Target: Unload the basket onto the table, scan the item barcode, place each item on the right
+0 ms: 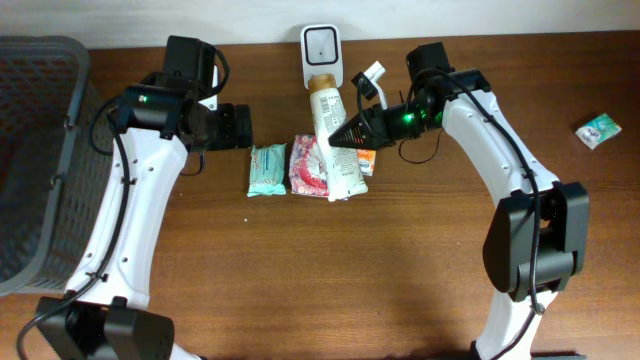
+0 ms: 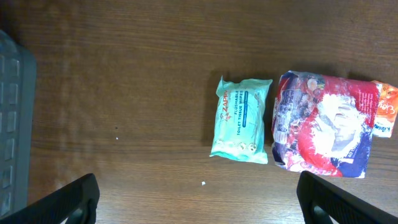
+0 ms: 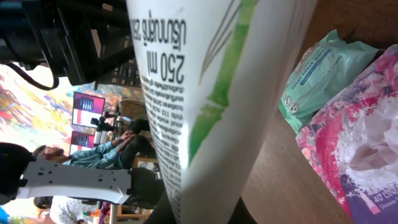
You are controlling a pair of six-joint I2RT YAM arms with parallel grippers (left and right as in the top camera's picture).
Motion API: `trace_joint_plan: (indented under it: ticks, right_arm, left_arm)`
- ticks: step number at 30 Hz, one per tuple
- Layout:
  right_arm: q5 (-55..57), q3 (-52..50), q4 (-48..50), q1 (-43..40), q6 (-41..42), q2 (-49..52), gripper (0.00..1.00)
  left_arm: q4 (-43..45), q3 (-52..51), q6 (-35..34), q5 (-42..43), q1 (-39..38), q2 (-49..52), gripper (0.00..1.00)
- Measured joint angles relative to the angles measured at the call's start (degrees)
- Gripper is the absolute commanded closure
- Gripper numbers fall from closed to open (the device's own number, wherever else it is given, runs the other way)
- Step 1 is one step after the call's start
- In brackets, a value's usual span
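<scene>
From above, the right gripper (image 1: 347, 131) is clenched on a white tube (image 1: 334, 150), gripping it from the side about midway along. The tube runs lengthwise away from the near edge of the tabletop (image 1: 300, 280). Its brown cap end sits just below the white scanner (image 1: 320, 48) at the far edge, and its crimped end crosses over a red packet (image 1: 306, 166).

The right wrist camera gives what the overhead cannot. The tube (image 3: 211, 93) fills the frame, and you can read "250 ml" and lines of small black print beside a green stripe. No barcode can be made out on the side facing that camera. Past the tube are the teal wipes pack (image 3: 323, 71) and the red packet (image 3: 367, 143).

The left wrist camera looks straight down at the wipes pack (image 2: 241, 118) lying just beside the red packet (image 2: 323, 124), with an orange packet (image 2: 387, 109) at the frame's edge. The left gripper (image 2: 205, 202) is spread wide, both fingertips (image 2: 68, 202) in the lower corners and nothing between them.

The right arm reaches in from the right with its elbow bent, wrist turned toward the tube. The left arm rises beside the grey basket (image 1: 40, 150), with its gripper (image 1: 238, 128) above the tabletop, near the wipes pack (image 1: 267, 170). A small green packet (image 1: 598, 130) lies well apart on the right.
</scene>
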Motion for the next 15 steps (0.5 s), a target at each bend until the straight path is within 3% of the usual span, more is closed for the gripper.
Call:
trace_joint_plan:
  ticks: [7,9,11,15]
  right_arm:
    - [1.9,0.0,0.4,0.0,0.3,0.0,0.96]
    - [7.3,0.0,0.5,0.1,4.9,0.0,0.96]
    - [24.1,0.0,-0.6,0.2,15.4,0.0,0.96]
    - [63.4,1.2,-10.7,-0.7,24.7,0.0,0.96]
  left_arm:
    - [0.0,0.0,0.0,0.0,0.0,0.0,0.01]
    - [0.0,0.0,0.0,0.0,0.0,0.0,0.01]
    - [0.0,0.0,0.0,0.0,0.0,0.0,0.01]
    - [0.0,0.0,0.0,0.0,0.0,0.0,0.01]
